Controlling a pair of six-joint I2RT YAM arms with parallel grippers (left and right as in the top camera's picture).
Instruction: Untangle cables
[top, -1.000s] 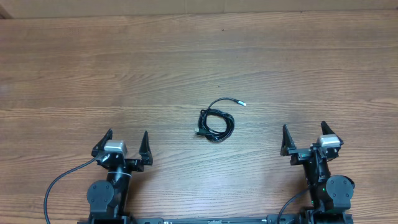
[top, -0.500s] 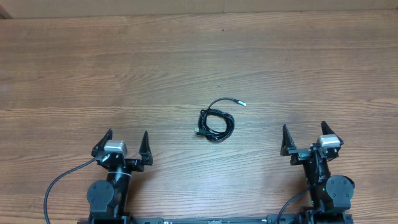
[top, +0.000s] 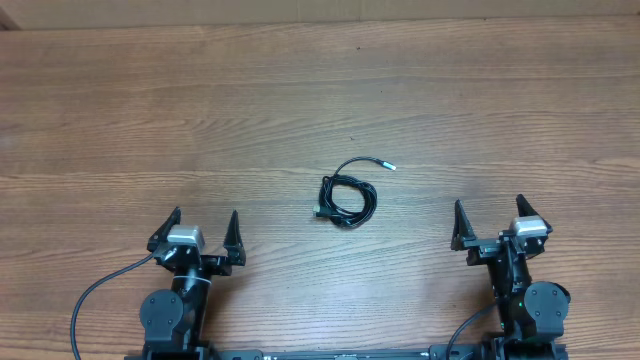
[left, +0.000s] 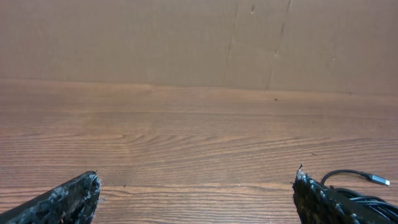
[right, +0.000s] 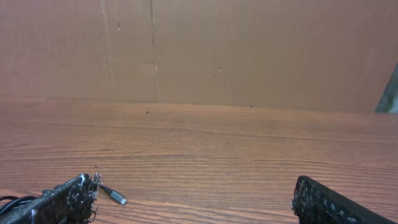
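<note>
cables (top: 346, 198) bundled mid-table (top: 300, 100) | both grippers open, apart

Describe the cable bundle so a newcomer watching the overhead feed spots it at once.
On the wooden table, look near the middle, between and ahead of the left gripper and right gripper. The cable bundle is a small black knotted coil, the only loose thing, with one strand arcing out to a silvery-white plug tip.

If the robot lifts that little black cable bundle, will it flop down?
Probably floppy: the cables are thin and lie in loose curls, one plug end trailing free. Likely light, so a push would slide the whole bundle.
</note>
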